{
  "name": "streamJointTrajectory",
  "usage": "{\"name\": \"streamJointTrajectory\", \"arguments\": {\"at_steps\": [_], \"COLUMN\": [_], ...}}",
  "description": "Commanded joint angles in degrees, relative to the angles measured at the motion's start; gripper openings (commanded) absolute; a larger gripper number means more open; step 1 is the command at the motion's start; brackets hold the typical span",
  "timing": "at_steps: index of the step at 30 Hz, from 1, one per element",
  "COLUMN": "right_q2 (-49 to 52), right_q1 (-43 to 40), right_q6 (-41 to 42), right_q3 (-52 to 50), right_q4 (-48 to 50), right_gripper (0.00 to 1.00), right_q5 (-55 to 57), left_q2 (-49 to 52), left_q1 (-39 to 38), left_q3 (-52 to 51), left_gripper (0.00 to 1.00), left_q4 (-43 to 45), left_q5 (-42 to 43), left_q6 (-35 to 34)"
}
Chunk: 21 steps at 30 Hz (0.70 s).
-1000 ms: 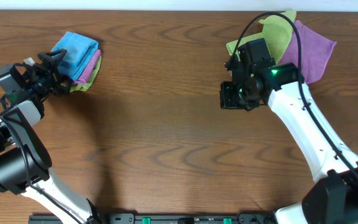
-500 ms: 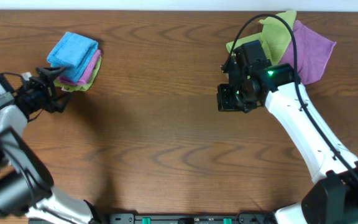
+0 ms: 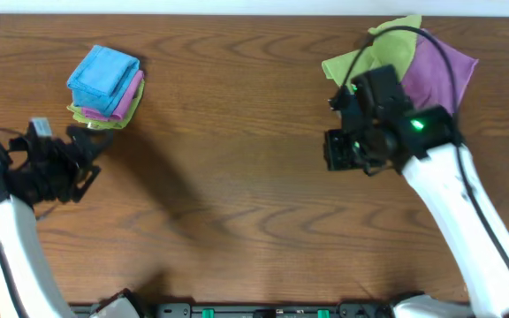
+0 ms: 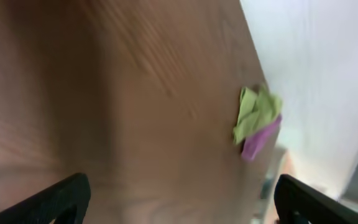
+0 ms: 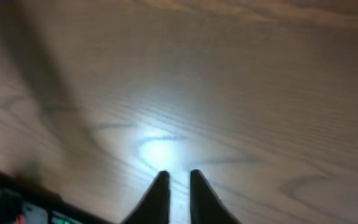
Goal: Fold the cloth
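"Where's the cloth [image 3: 104,72]?"
"At the table's [image 3: 237,177] far left corner, on top of a pile of other cloths [image 3: 127,101]."
"And on the right?"
"Two loose cloths at the far edge, the left one [image 3: 374,57] overlapping the right one [image 3: 444,75]."

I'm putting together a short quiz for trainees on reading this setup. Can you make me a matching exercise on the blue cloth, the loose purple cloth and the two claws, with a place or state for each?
Things:
1. blue cloth
2. loose purple cloth
3. left claw
4. right claw

Places or states:
a. jaws wide apart, holding nothing
b. folded, on top of the small stack at the far left
c. spread out at the far right, next to the lime-green cloth
d. fingers nearly together over the bare table

Pairs: 1-b, 2-c, 3-a, 4-d
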Motion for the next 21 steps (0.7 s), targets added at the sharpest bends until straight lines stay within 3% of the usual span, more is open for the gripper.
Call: {"name": "streamJointTrajectory", "arguments": {"at_steps": [1,4,9,13,18,19,21], "right_q2": [-6.8,-12.2,-23.0,-34.8,-47.0,-48.9,-51.7], "right_q1": [0.4,0.5,0.4,0.4,0.4,0.4,0.4], "right_q6": [-1.4,-3.7,-6.4,-6.7,-5.7,-4.5,-2.6], "right_q3": [0.7,0.7,-1.0,-7.9,-18.4,-20.5,-23.9], "right_q4": [-2.5,-5.9,-10.9,-10.6,-7.6,-7.2,-6.1], "right_gripper": [0.25,0.34,0.36,0.34,0.36,0.40,0.60], "right_q5": [1.5,1.5,2.6,3.8,-0.2,-0.3,-0.3], "left_q2": [-8.5,-16.8,-29.3,-35.8,-41.8,-43.2,-45.3], "left_q1": [-0.7,-2.0,-11.0,-23.5,-33.2,-34.3,-34.9], "left_q3": [0.1,0.1,0.0,0.0,-0.1,-0.1,-0.1], "left_gripper": [0.96,0.96,0.96,0.96,0.98,0.98,0.96], "left_q4": [-5.8,-13.2,-21.1,-27.9,-30.4,-30.0,-28.6], "left_q5": [0.2,1.5,-0.9,-12.8,-18.2,-18.7,-19.6], "left_q6": [14.7,21.7,27.9,28.9,28.1,27.8,27.5]}}
